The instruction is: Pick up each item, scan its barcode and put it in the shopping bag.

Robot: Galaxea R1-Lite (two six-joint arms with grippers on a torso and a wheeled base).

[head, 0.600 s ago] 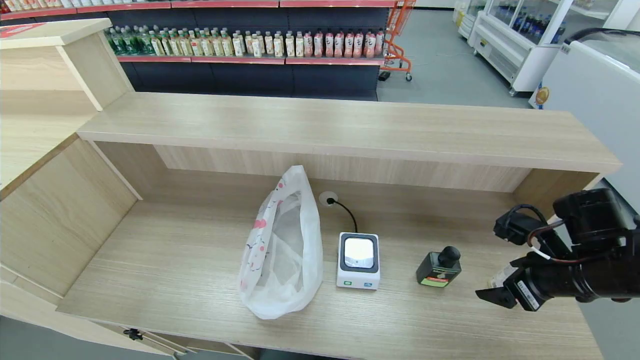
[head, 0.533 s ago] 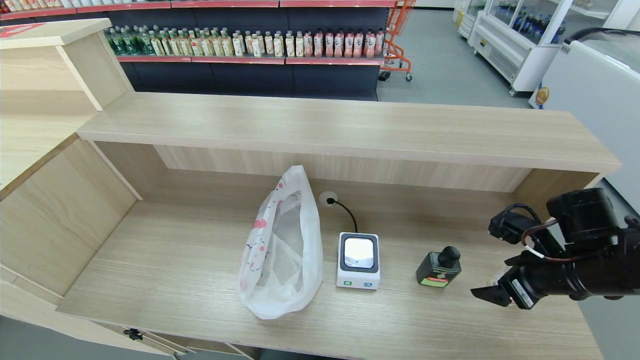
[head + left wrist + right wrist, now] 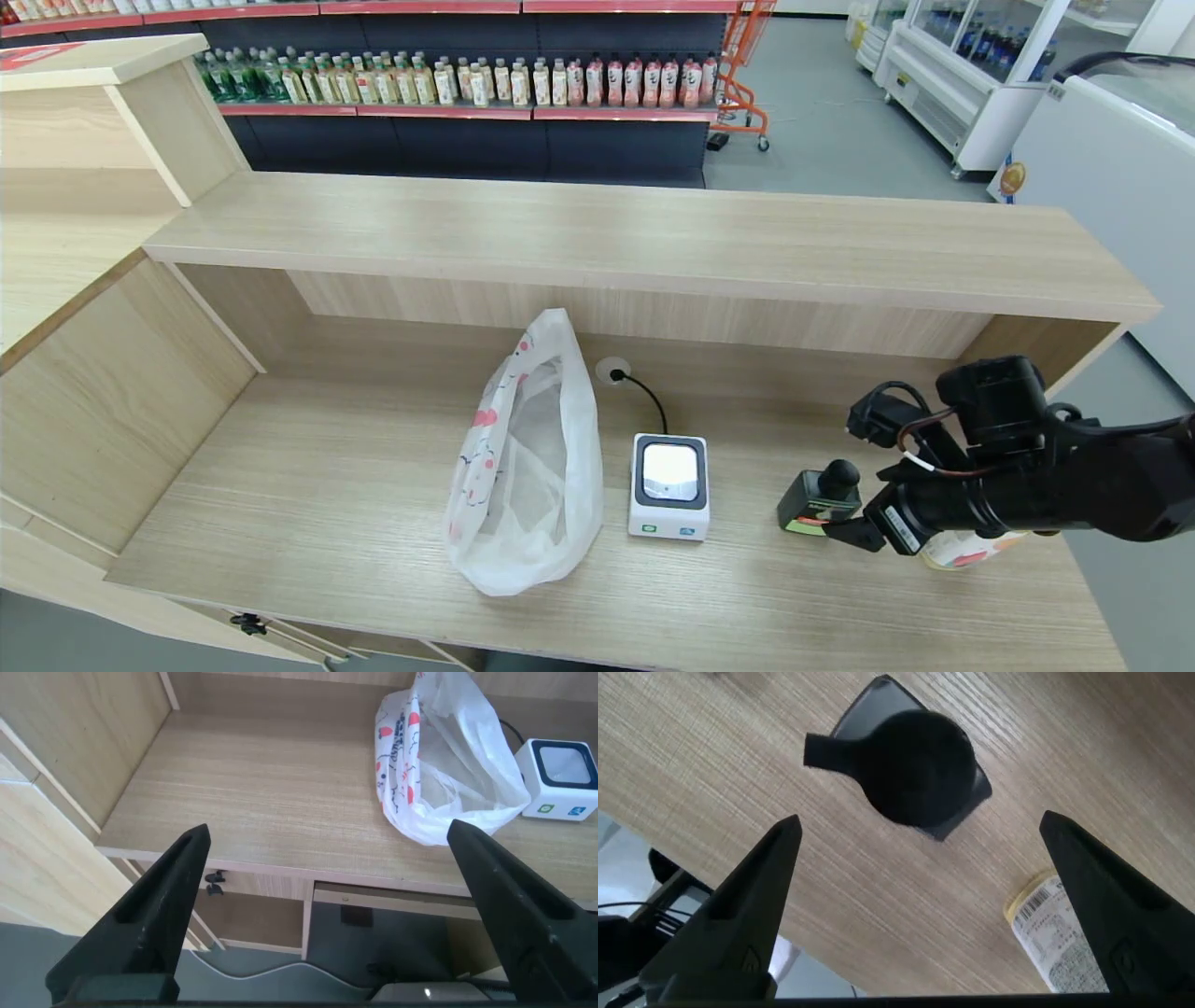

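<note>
A dark green bottle (image 3: 818,504) with a round black cap stands on the wooden counter (image 3: 308,485), right of the white barcode scanner (image 3: 668,485). The white shopping bag (image 3: 527,467) with pink print slumps open left of the scanner. My right gripper (image 3: 848,530) is open, just right of and above the bottle. From the right wrist the black cap (image 3: 915,765) lies ahead of the spread fingers (image 3: 738,924), my right gripper (image 3: 920,919) holding nothing. A white labelled bottle (image 3: 962,551) lies under the right arm. My left gripper (image 3: 327,915) is open, off the counter's front edge.
A raised wooden ledge (image 3: 653,238) runs along the back, with side walls at the left and right of the counter. The scanner's black cable (image 3: 649,397) leads to a hole at the back. The barcoded white bottle (image 3: 1060,938) lies beside the dark one. Shelves of drinks stand beyond.
My right arm has swung left and lower, from the counter's right end to beside the dark green bottle. The white bottle under it has come into view.
</note>
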